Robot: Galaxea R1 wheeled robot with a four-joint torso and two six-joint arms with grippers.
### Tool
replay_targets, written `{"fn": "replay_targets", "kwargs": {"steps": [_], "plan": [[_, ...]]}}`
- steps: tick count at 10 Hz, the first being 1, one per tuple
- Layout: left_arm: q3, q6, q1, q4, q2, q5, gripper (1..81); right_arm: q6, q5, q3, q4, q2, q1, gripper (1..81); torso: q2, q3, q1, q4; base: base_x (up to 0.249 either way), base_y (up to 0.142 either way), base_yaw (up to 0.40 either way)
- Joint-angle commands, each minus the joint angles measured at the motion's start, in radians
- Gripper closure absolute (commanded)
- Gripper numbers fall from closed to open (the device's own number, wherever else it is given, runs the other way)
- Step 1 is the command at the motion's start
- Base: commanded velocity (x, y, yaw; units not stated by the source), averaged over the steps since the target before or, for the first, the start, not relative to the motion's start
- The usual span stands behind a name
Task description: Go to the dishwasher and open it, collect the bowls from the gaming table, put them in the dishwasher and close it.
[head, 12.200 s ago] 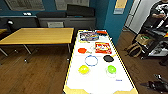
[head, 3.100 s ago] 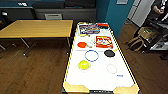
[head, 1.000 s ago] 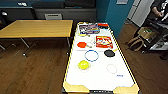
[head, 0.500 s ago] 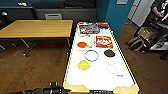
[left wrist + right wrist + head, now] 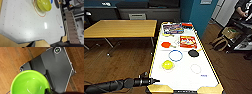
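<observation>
My left gripper point(image 5: 155, 80), fingers' state unclear, hovers at the gaming table point(image 5: 184, 75) corner near the yellow-green bowl point(image 5: 167, 65); my right gripper point(image 5: 48, 90) pinches a green bowl point(image 5: 29, 83).

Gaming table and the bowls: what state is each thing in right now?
gaming table: one bowl sitting on its white top.
yellow-green bowl: upright, empty, on the table.
red paddle: on the table, untouched.
black paddle: on the table, untouched.
green bowl: upright, empty, gripped at its rim by the right gripper.
left gripper: near the table's corner, touching no bowl.
</observation>
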Motion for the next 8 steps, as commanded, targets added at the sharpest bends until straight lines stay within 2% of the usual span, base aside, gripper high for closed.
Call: {"fn": "replay_targets", "kwargs": {"steps": [1,3,6,8], "plan": [[-0.042,-0.117,-0.246,-0.001,0.005,0.058,1.0,-0.002,-0.049,0.014,-0.009,-0.028,0.04,81.1,0.0,0.0,0.0,0.0,0.0,0.0,0.0],[-0.114,-0.132,-0.301,-0.003,0.063,0.113,1.0,-0.002,-0.051,0.008,-0.009,-0.021,0.04,81.1,0.0,0.0,0.0,0.0,0.0,0.0,0.0],[-0.24,-0.155,-0.346,-0.003,0.178,0.118,1.0,-0.002,-0.051,-0.018,-0.008,0.006,0.044,81.1,0.0,0.0,0.0,0.0,0.0,0.0,0.0],[-0.324,-0.178,-0.346,0.002,0.244,0.115,1.0,-0.001,-0.051,-0.023,-0.008,0.012,0.047,81.1,0.0,0.0,0.0,0.0,0.0,0.0,0.0]]}}
